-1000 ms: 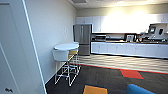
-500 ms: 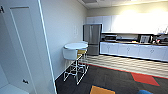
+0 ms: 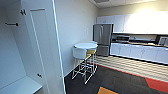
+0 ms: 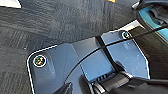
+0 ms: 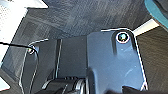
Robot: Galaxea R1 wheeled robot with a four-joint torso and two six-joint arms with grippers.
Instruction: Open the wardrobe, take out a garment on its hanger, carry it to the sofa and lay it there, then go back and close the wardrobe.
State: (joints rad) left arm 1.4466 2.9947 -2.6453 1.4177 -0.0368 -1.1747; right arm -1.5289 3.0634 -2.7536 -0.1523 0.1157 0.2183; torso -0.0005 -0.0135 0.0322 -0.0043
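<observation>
The white wardrobe point(image 3: 42, 50) stands open at the left of the head view, close to me. Its panelled door swings out toward me, with a small dark fitting point(image 3: 39, 75) low on its inner face. Inside, a short dark rail point(image 3: 11, 24) juts from the wall, and nothing hangs on the part I see. A pale raised shelf point(image 3: 20, 86) lies below it. Both wrist views look down on dark carpet past the robot's dark plate. A teal-blue edge point(image 5: 156, 7) shows at a corner there, and I cannot tell what it is.
A round white high table point(image 3: 85, 45) with white and yellow stools point(image 3: 80, 53) stands by the wall ahead. Behind it are a steel fridge point(image 3: 103, 37) and a white kitchen counter point(image 3: 140, 51). The dark carpet point(image 3: 112, 82) has red and orange patches.
The whole head view has swung left: the table and fridge slid to the right, and the open wardrobe now takes up much more of the left side.
</observation>
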